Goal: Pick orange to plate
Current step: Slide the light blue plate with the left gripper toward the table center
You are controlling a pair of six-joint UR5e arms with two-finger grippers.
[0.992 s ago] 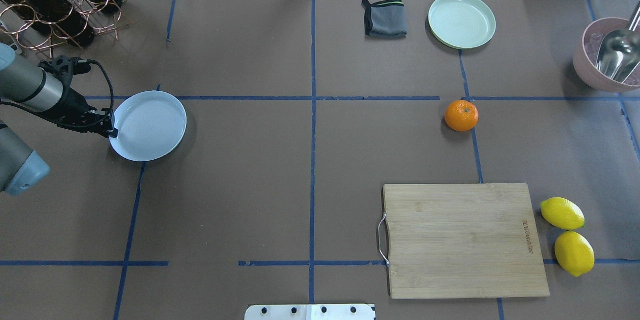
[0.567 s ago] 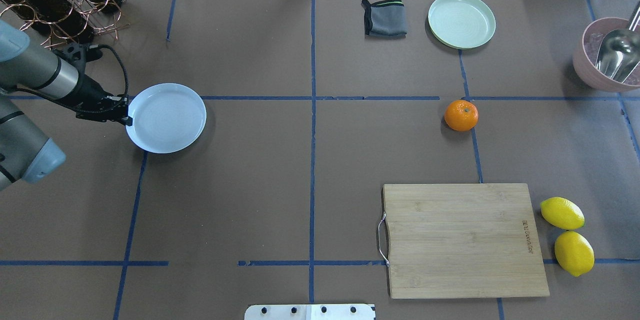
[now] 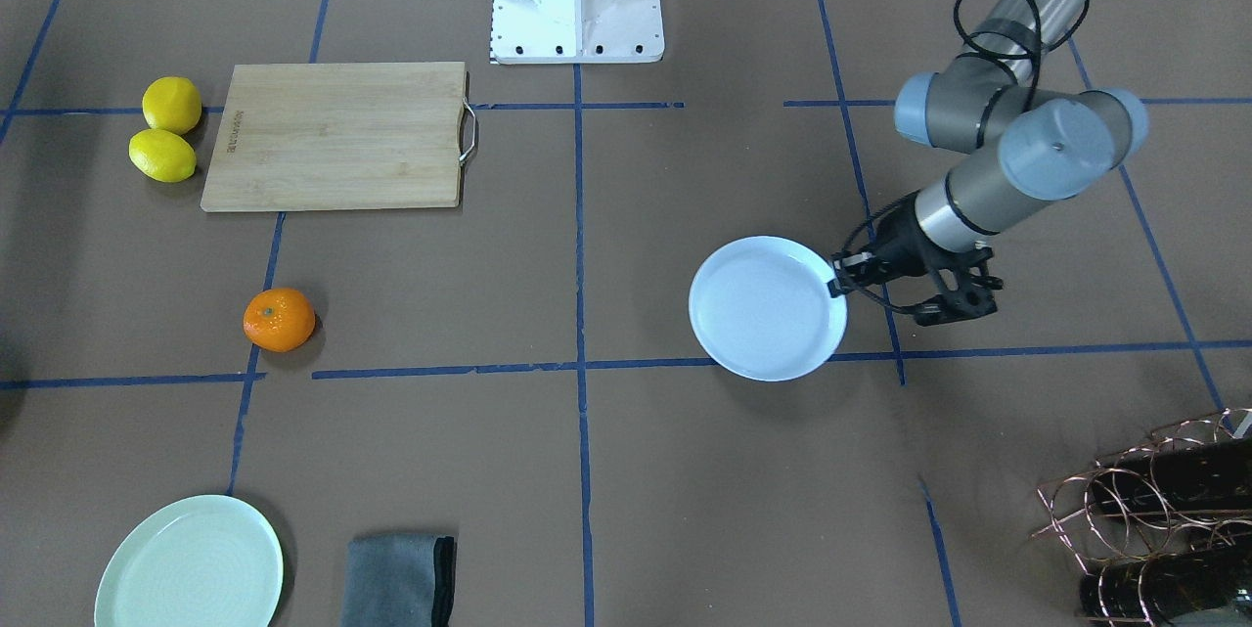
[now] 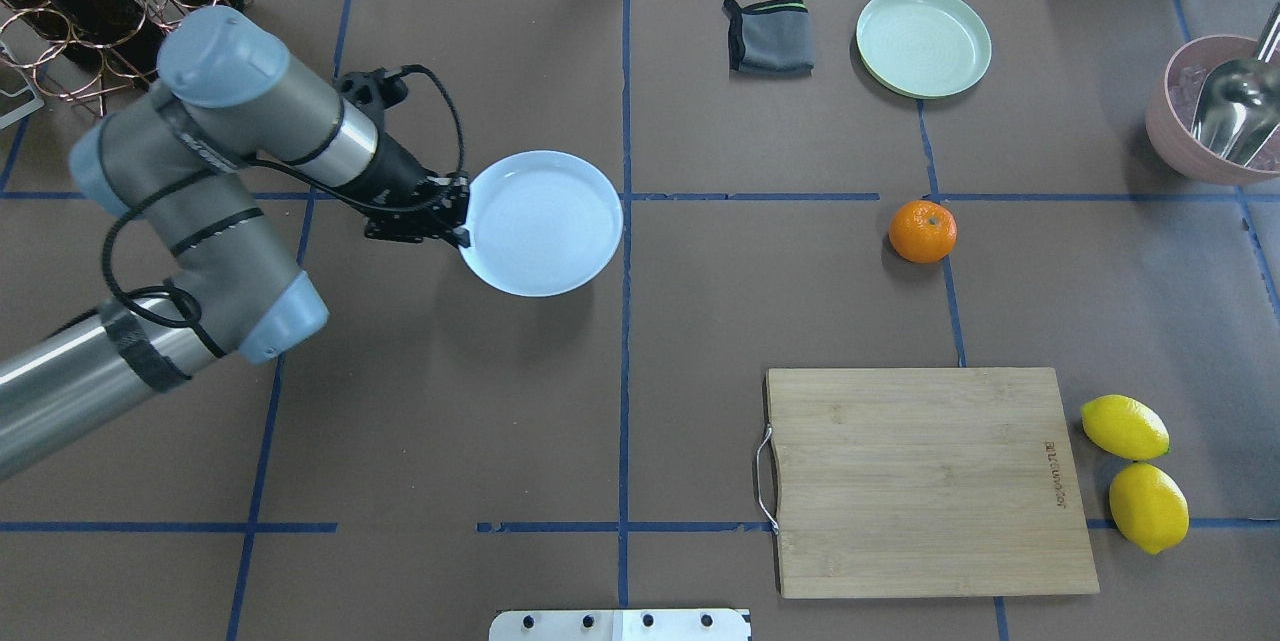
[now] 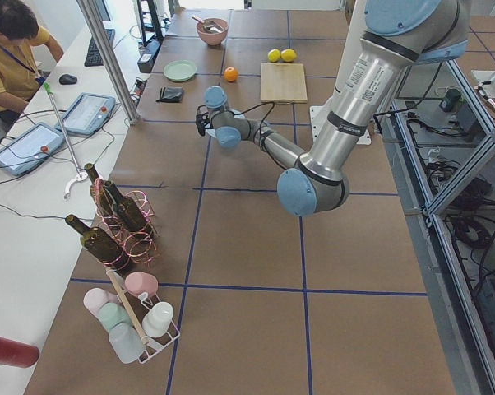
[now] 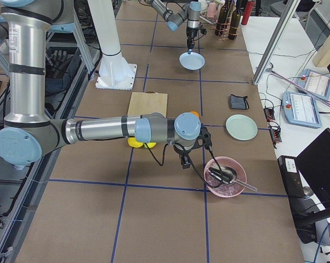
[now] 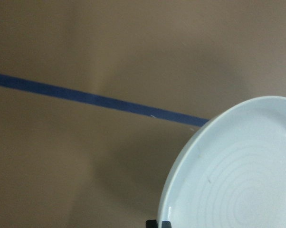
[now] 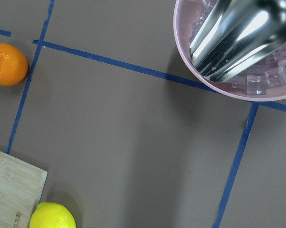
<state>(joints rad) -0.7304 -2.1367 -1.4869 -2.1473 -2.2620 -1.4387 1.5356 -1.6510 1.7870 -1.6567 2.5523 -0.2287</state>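
The orange point(image 4: 922, 231) rests on the brown table right of centre, on a blue tape line; it also shows in the front view as the orange point(image 3: 280, 319) and in the right wrist view as the orange point(image 8: 7, 64). My left gripper point(image 4: 462, 221) is shut on the near-left rim of the white plate point(image 4: 545, 221), held just left of the centre tape line. The left wrist view shows the plate point(image 7: 238, 180) above bare table. My right gripper point(image 6: 184, 161) hangs between the orange and the pink bowl; I cannot tell whether it is open or shut.
A wooden cutting board point(image 4: 925, 481) lies at the near right with two lemons point(image 4: 1125, 426) beside it. A mint-green plate point(image 4: 923, 41) and a grey cloth point(image 4: 768, 36) lie at the back. A pink bowl point(image 4: 1170, 136) with a metal scoop stands far right, a wine rack point(image 4: 110, 11) far left.
My left arm has carried the white plate rightward from the table's left side to just short of the centre line. The orange has not moved.
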